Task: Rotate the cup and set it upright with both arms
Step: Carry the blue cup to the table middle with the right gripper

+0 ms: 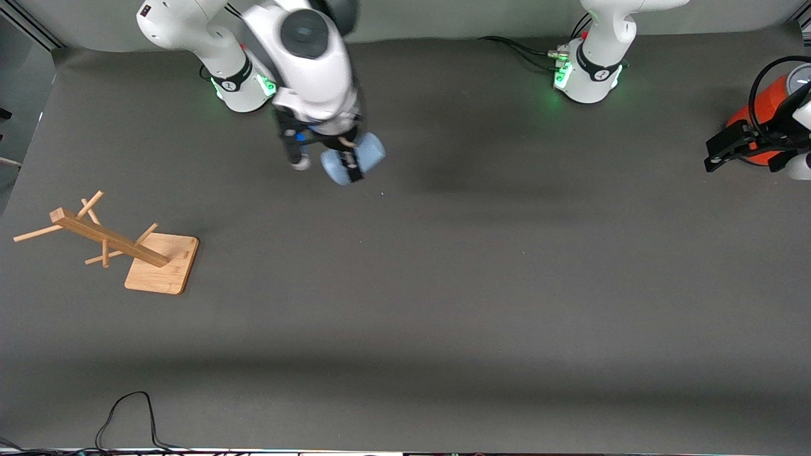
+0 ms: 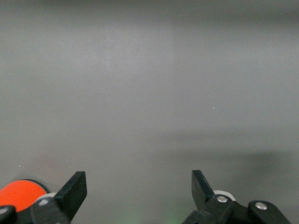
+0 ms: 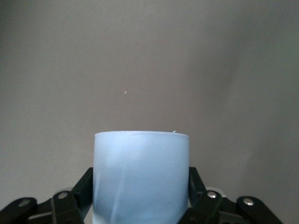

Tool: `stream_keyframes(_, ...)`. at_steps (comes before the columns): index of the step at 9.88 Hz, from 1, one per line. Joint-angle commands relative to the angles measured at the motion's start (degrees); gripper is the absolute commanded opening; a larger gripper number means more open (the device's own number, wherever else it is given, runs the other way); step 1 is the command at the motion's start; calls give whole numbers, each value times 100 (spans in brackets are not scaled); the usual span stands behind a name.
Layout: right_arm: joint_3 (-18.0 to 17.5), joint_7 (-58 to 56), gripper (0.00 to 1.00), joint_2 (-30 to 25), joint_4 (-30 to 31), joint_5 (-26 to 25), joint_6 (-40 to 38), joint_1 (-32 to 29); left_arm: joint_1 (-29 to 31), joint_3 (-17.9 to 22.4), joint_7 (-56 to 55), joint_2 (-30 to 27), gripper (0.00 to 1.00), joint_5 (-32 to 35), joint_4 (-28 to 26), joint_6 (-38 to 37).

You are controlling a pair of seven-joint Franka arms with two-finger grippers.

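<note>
The pale-blue cup (image 1: 372,152) is held on its side in my right gripper (image 1: 351,163), over the table close to the right arm's base. One black finger crosses the cup's side; the other is hidden by it. In the right wrist view the cup (image 3: 141,158) fills the space between both fingers of the right gripper (image 3: 141,189), which press on its sides. My left gripper (image 1: 741,164) is open and empty at the left arm's end of the table, beside the orange can (image 1: 754,114). In the left wrist view the left gripper (image 2: 138,186) has only bare table between its fingers.
A wooden peg stand (image 1: 101,235) on a square wooden base (image 1: 171,272) stands toward the right arm's end. The orange can also shows in the left wrist view (image 2: 18,195). A black cable (image 1: 130,405) loops at the table's near edge.
</note>
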State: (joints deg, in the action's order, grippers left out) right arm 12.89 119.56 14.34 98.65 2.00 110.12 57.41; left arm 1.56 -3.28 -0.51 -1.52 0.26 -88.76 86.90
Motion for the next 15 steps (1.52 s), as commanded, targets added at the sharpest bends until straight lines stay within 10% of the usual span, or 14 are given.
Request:
stream_keyframes(1, 73, 1030, 54, 996, -889, 73, -8, 304, 37, 73, -20, 99, 100, 36, 70, -85)
stream_keyframes(6, -59, 2860, 54, 3220, -2682, 64, 0, 569, 275, 91, -64, 337, 100, 9, 26, -156)
stream_keyframes(11, -68, 3451, 56, 3961, -2922, 55, 422, 613, 283, 82, -46, 354, 100, -8, -44, -261)
stream_keyframes(15, -68, 3451, 98, 3971, -2913, 55, 422, 604, 240, 73, -11, 503, 100, -52, -44, -121)
